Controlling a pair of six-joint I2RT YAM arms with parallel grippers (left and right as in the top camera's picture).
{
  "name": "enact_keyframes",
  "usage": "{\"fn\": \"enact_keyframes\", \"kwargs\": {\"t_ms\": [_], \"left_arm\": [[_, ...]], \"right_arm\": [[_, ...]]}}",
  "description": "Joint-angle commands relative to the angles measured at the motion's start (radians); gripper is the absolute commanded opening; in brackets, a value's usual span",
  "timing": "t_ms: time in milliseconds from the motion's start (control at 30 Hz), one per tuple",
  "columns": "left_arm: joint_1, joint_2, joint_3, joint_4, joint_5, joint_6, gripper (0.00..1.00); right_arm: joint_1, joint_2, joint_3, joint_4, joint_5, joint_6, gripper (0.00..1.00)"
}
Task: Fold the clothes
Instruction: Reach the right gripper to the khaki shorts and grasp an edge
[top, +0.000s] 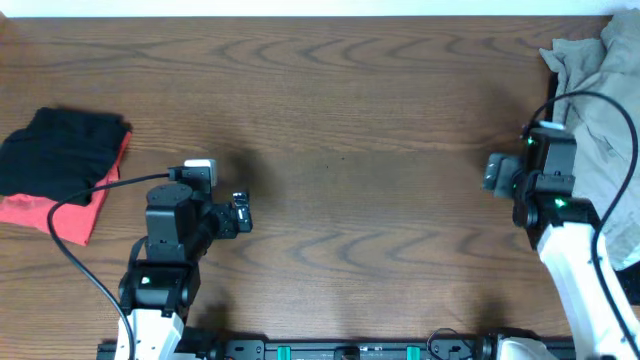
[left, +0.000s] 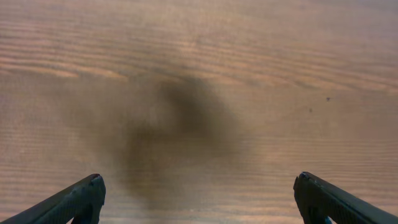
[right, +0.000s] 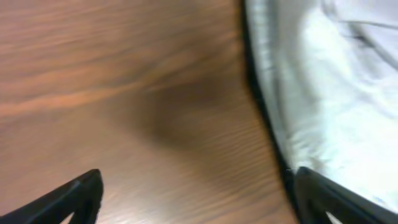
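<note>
The light khaki-grey shorts (top: 600, 110) lie crumpled at the table's far right edge, partly cut off by the frame. In the right wrist view their pale cloth (right: 329, 87) fills the right side. My right gripper (top: 497, 172) is open and empty over bare wood just left of the shorts; its right fingertip sits by the cloth's edge in the right wrist view (right: 199, 190). My left gripper (top: 240, 213) is open and empty above bare wood at the left-centre, and its wrist view (left: 199, 186) shows only table.
A folded black garment (top: 55, 150) lies on a folded red one (top: 60, 212) at the left edge of the wooden table (top: 350, 120). Black cables run from both arms.
</note>
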Motion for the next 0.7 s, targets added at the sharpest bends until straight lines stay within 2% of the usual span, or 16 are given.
{"fn": "enact_keyframes", "kwargs": {"t_ms": [0,67,133,333,667], "left_arm": [[-0.002,0.018,0.019,-0.001,0.017,-0.009,0.98],[-0.002,0.027,0.019,-0.001,0.017,-0.009,0.98],[-0.002,0.035,0.019,-0.001,0.017,-0.009,0.98],[-0.002,0.045,0.019,-0.001,0.017,-0.009,0.98],[-0.002,0.050,0.019,-0.001,0.016,-0.009,0.98]], "right_arm": [[-0.058,0.071,0.018,0.050,0.221,0.036,0.84],[-0.097,0.119,0.018,0.091,0.227,0.050,0.77],[-0.131,0.172,0.018,0.119,0.219,0.053,0.77],[-0.211,0.282,0.018,0.125,0.219,0.057,0.65],[-0.256,0.291,0.017,0.178,0.216,0.077,0.53]]}}
